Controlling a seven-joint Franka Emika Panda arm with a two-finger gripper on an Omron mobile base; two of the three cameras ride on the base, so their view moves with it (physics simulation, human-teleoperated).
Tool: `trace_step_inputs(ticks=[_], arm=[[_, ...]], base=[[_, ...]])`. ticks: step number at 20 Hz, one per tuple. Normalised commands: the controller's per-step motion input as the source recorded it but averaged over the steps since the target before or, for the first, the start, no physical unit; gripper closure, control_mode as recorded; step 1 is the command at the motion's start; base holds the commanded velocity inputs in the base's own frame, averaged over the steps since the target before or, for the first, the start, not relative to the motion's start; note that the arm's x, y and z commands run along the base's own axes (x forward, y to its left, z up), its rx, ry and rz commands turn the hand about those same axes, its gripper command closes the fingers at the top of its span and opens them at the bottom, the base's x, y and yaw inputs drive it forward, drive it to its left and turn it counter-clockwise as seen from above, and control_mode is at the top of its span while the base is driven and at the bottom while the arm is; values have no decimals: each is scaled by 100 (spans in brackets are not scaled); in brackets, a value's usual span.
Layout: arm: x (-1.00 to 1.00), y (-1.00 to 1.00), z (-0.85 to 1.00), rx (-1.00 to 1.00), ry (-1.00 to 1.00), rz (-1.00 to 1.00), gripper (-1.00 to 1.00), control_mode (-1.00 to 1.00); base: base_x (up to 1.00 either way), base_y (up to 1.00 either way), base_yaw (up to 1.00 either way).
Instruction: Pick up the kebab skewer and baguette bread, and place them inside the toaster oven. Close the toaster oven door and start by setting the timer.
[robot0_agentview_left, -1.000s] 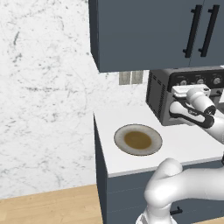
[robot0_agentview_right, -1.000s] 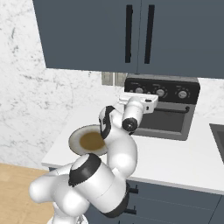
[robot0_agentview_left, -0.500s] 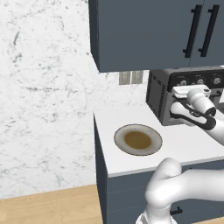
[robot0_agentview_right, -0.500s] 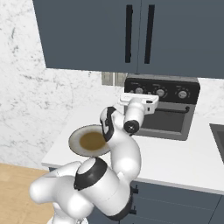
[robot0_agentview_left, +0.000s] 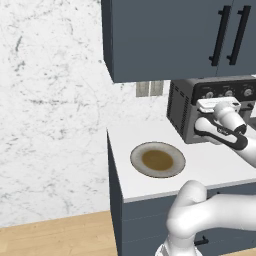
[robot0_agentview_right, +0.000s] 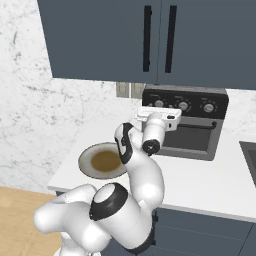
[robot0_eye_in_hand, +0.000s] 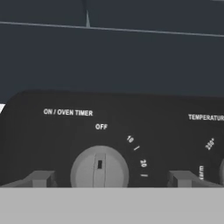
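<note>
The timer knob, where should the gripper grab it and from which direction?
Grip the timer knob across its round rim, coming straight at the toaster oven front. The open gripper already straddles it, a fingertip on each side; its raised centre ridge stands upright, pointing at OFF.

plate (robot0_agentview_left: 157, 160) on counter (robot0_agentview_left: 215, 165), left of toaster oven (robot0_agentview_left: 182, 112)

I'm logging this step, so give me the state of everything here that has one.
toaster oven door: closed.
timer knob: marker at OFF, not yet turned.
gripper: open, one fingertip on each side of the timer knob.
plate: on the counter, no food visible on it.
upper cabinet doors: closed.
</note>
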Motion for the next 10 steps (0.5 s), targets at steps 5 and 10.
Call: trace_step_inputs(ticks=[5,10], arm=[[10,1,20,0,0,0,-100,-100],[3,0,27,0,0,0,-100,-100]], base=[[0,0,0],[0,0,0]])
